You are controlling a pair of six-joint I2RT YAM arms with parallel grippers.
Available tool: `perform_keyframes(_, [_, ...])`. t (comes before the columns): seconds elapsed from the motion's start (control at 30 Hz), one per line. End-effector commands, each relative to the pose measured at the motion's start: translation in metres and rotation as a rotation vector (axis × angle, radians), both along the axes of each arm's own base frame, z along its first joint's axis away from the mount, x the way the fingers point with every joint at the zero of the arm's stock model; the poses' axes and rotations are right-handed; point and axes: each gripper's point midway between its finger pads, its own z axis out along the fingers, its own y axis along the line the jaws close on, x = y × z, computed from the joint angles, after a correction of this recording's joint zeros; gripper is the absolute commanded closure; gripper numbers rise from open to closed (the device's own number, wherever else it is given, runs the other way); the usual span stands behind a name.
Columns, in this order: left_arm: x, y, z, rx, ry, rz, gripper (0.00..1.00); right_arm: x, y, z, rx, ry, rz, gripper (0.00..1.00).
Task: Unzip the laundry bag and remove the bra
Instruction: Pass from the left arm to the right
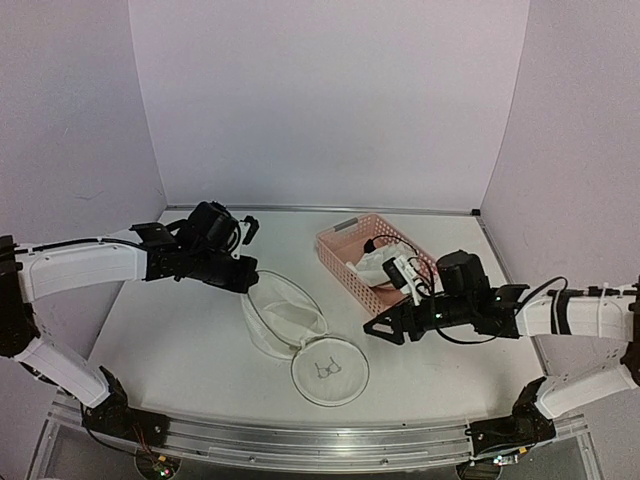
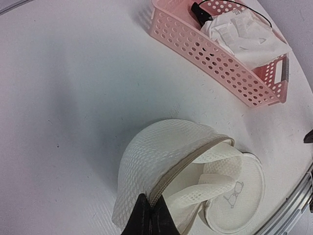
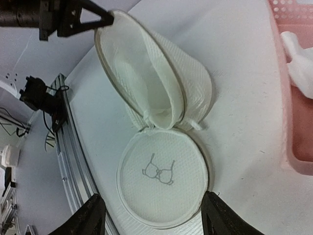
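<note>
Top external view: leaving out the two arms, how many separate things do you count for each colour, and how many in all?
White: 2, the laundry bag, lying open, and the bra in the basket
Pink: 1, the basket
Black: 1, the corded thing in the basket
Total: 4

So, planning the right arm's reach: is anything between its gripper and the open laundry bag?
Nothing visible. The open right gripper hangs at the flat lid of the laundry bag; the pink basket sits aside, and the left gripper pinches the far rim.
</note>
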Motion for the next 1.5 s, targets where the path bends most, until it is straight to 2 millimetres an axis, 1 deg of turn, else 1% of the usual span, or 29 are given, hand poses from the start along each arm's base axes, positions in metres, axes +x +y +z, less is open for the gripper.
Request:
perform_keyframes(0.0, [0.002,0.002,0.031,-0.046,-0.095,-0.018,1.0,0.011,0.027,0.0,-0.055,-0.128,0.072,0.33])
perform_keyframes(0.13, [0.0,0.005,0.034,-0.048,-0.106,-0.019,1.0,0.021,0.048,-0.017,-0.116,-0.18,0.132,0.34])
perform_keyframes(0.2, [-0.001,0.006,0.034,-0.047,-0.107,-0.024,1.0,0.028,0.062,-0.014,-0.11,-0.212,0.166,0.34])
perform_keyframes(0.33, [-0.003,0.008,0.031,-0.042,-0.105,-0.022,1.0,0.042,0.083,-0.025,-0.127,-0.241,0.21,0.35])
perform_keyframes(0.5, [-0.005,0.013,0.031,-0.038,-0.111,-0.012,1.0,0.057,0.1,-0.039,-0.148,-0.257,0.24,0.35])
perform_keyframes(0.63, [-0.006,0.017,0.027,-0.029,-0.11,0.003,1.0,0.06,0.108,-0.055,-0.158,-0.225,0.257,0.39])
perform_keyframes(0.77, [-0.006,0.021,0.021,-0.013,-0.105,0.019,1.0,0.06,0.111,-0.067,-0.165,-0.197,0.266,0.4])
perform_keyframes(0.97, [-0.005,0.023,0.012,0.003,-0.086,0.034,1.0,0.055,0.113,-0.085,-0.17,-0.14,0.288,0.4])
perform_keyframes(1.1, [-0.005,0.023,0.011,0.002,-0.084,0.036,1.0,0.049,0.112,-0.095,-0.173,-0.109,0.305,0.4])
perform_keyframes(1.27, [-0.005,0.024,0.014,-0.006,-0.088,0.041,1.0,0.039,0.106,-0.104,-0.172,-0.044,0.307,0.4])
perform_keyframes(1.47, [-0.005,0.024,0.013,-0.007,-0.085,0.047,1.0,0.022,0.1,-0.109,-0.158,0.014,0.34,0.48])
